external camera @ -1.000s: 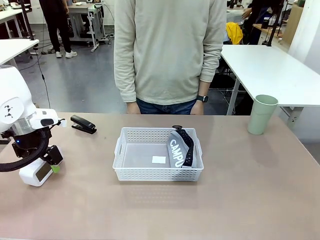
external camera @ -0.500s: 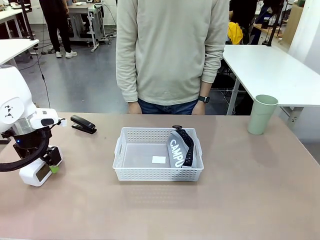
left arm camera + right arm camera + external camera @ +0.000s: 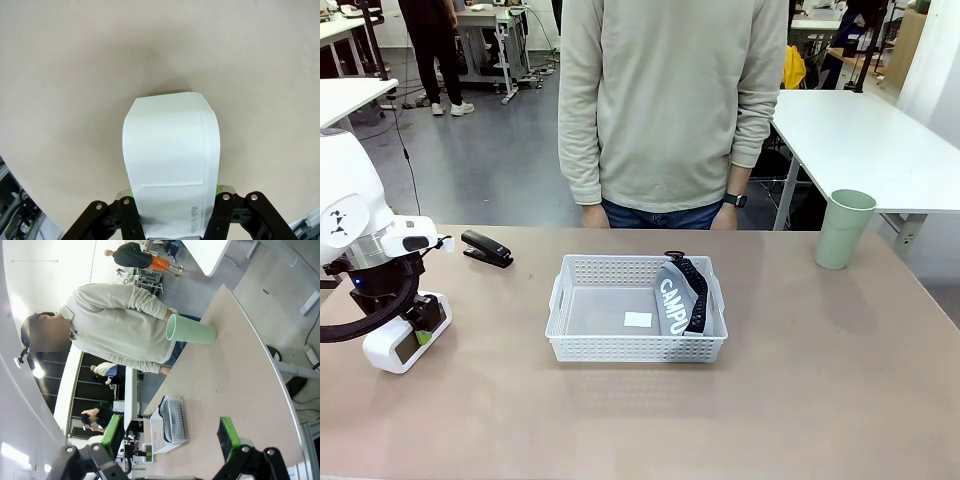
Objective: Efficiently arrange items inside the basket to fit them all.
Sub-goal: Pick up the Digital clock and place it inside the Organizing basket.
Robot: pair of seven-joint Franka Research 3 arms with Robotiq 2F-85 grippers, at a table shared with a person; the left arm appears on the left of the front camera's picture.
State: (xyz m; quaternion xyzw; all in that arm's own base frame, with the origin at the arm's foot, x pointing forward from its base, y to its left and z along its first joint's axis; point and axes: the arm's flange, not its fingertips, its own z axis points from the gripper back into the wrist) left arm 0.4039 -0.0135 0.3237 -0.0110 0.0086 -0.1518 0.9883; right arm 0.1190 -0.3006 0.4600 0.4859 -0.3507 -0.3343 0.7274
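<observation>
My left gripper (image 3: 418, 330) is shut on the white device (image 3: 398, 345) at the table's left edge. In the left wrist view the green pads (image 3: 218, 189) press both sides of the device (image 3: 170, 155), whose far end casts a shadow on the tabletop. The white basket (image 3: 600, 345) sits mid-table, and the grey CAMPUS pouch (image 3: 678, 297) leans against its right wall. A black stapler (image 3: 487, 249) lies at the back left. The pale green cup (image 3: 845, 228) stands at the back right. My right gripper (image 3: 170, 440) is open in the air, away from the cup (image 3: 192, 331) and basket (image 3: 172, 424).
A person in a pale sweater (image 3: 670, 100) stands at the far edge behind the basket with arms hanging down. A small white label (image 3: 638, 320) lies on the basket floor, and its left half is bare. Another white table (image 3: 860, 140) stands behind on the right.
My left jaws have closed on the white device, which has shifted slightly to the right and shows more of its length. The person has stepped a little to the right.
</observation>
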